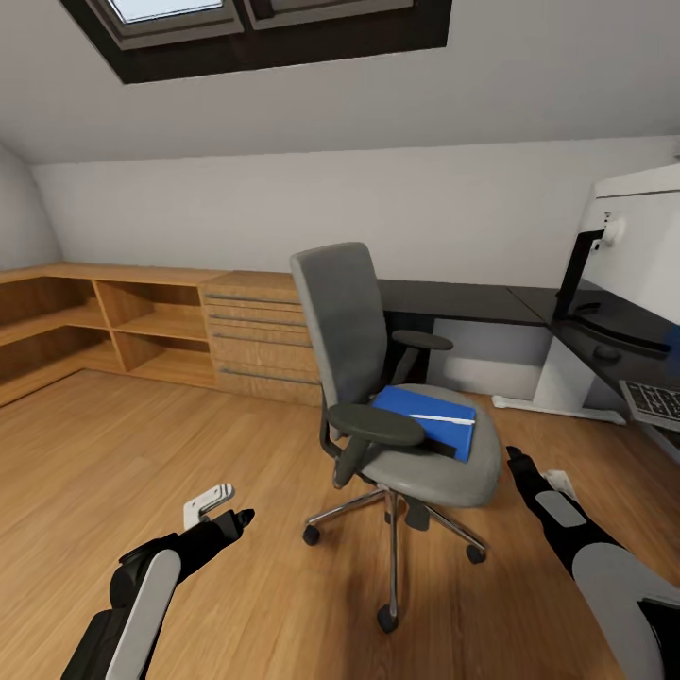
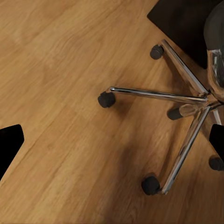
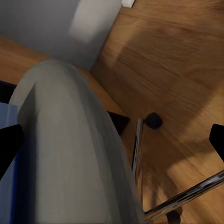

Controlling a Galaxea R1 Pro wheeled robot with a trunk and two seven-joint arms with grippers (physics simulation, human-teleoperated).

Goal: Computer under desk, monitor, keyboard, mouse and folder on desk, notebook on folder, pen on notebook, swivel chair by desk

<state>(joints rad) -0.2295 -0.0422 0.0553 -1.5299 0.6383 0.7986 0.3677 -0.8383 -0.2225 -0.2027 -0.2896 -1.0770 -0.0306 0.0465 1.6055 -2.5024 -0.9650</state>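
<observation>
The grey swivel chair point(image 1: 345, 321) stands mid-floor, apart from the black-topped desk point(image 1: 453, 297). On its seat lies the blue folder point(image 1: 406, 404) with the thin white pen point(image 1: 432, 416) across it. The white-backed monitor point(image 1: 642, 255) stands on the desk at the right, and the keyboard point(image 1: 656, 401) lies at the picture's edge. A small dark oval point(image 1: 604, 354), perhaps the mouse, sits between them. My left gripper point(image 1: 241, 518) point(image 2: 112, 142) is open, low over the floor beside the chair's chrome base point(image 2: 186, 100). My right gripper point(image 1: 515, 456) point(image 3: 112, 140) is open, beside the seat edge point(image 3: 70, 154). Notebook and computer are out of view.
Low light-wood shelves and drawers point(image 1: 255, 331) line the back wall on the left. A small white part shows on my left gripper, another point(image 1: 559, 482) on my right. The sloped ceiling holds a skylight point(image 1: 255, 28). Open wood floor spreads to the left.
</observation>
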